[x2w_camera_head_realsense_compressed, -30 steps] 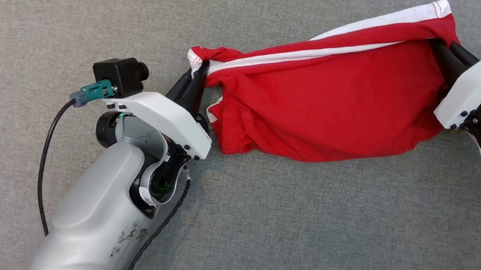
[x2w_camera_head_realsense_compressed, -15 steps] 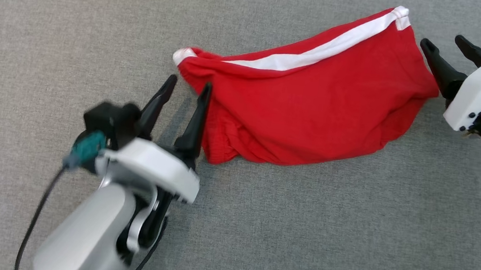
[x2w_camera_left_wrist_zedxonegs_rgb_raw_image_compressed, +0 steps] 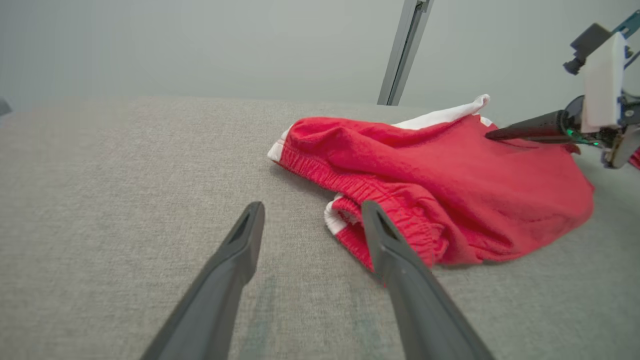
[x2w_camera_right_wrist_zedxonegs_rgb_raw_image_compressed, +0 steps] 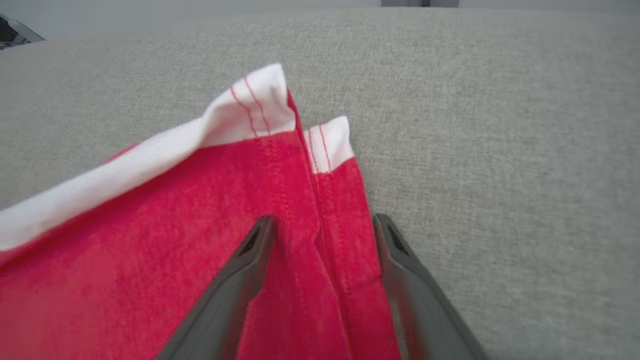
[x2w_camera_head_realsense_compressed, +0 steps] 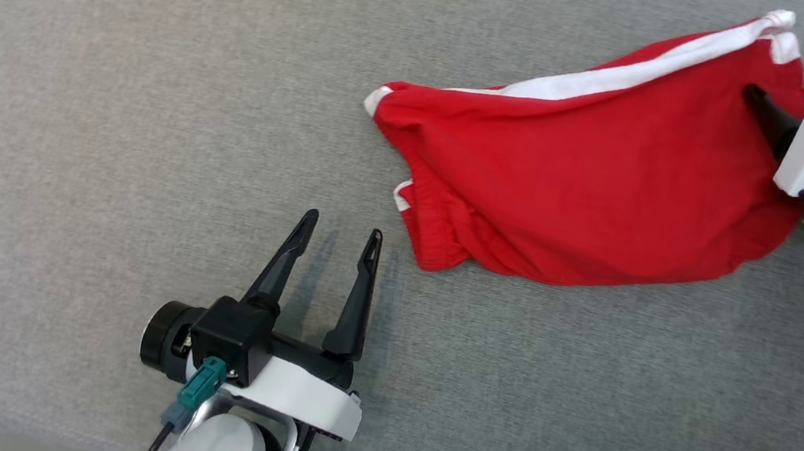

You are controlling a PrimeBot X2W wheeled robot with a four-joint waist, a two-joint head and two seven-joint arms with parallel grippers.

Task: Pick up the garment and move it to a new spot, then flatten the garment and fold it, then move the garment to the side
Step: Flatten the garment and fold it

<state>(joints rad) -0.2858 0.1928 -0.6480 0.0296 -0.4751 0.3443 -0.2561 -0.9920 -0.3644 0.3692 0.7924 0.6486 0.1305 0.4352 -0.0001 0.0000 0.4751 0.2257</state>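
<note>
Even soft light, faint shadows, blurred edges

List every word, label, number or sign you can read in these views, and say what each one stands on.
None can be read.
The red garment shows only white trim and stitching, no print or tag.
The left claw, the right claw and the teal connector bear no legible marking.

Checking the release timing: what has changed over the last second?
Both claws let go of the red shorts. The left claw drew back toward the robot, open and clear of them; the right claw is open, straddling the hem. The shorts still lie unfolded on the grey surface.
</note>
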